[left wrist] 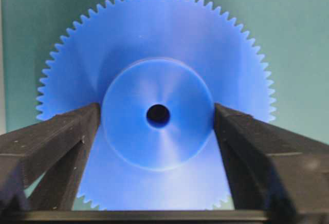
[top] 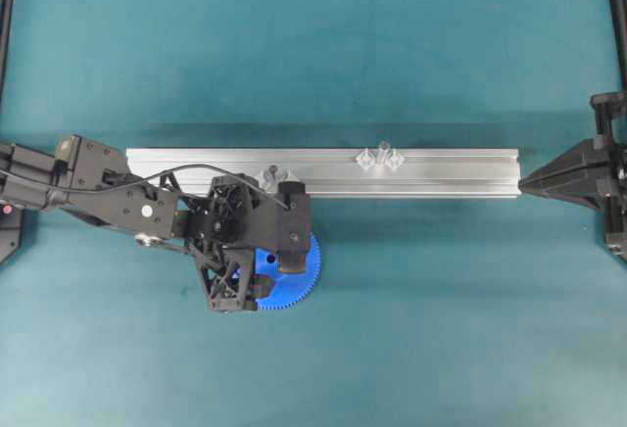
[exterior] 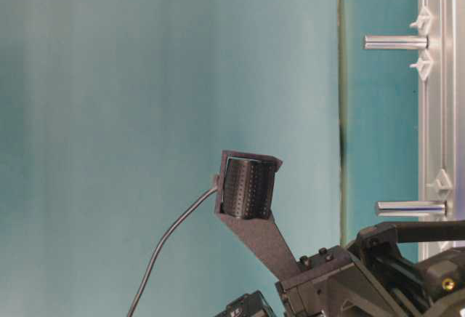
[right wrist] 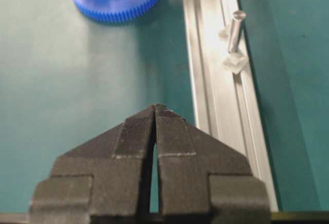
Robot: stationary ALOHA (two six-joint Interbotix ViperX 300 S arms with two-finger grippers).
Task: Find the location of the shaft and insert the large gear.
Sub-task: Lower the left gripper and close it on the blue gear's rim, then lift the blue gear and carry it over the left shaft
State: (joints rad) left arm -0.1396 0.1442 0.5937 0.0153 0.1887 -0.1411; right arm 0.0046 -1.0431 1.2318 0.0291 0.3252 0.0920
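While astride gear hub (left wrist: 157, 113): fingers (left wrist: 67, 131) apart.

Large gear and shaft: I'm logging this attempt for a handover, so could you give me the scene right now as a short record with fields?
Large gear: bright blue, flat on the teal mat beside the aluminium rail, hub up.
Left tool: lowered over the gear, fingers either side of the hub, thin gaps showing; not yet gripping.
Right tool: closed, empty, parked off the rail's right end.
Shaft: upright pin between clear brackets on the rail, nothing on it.
Second pin: nearer the left arm, also bare.
Task status: gear not lifted.
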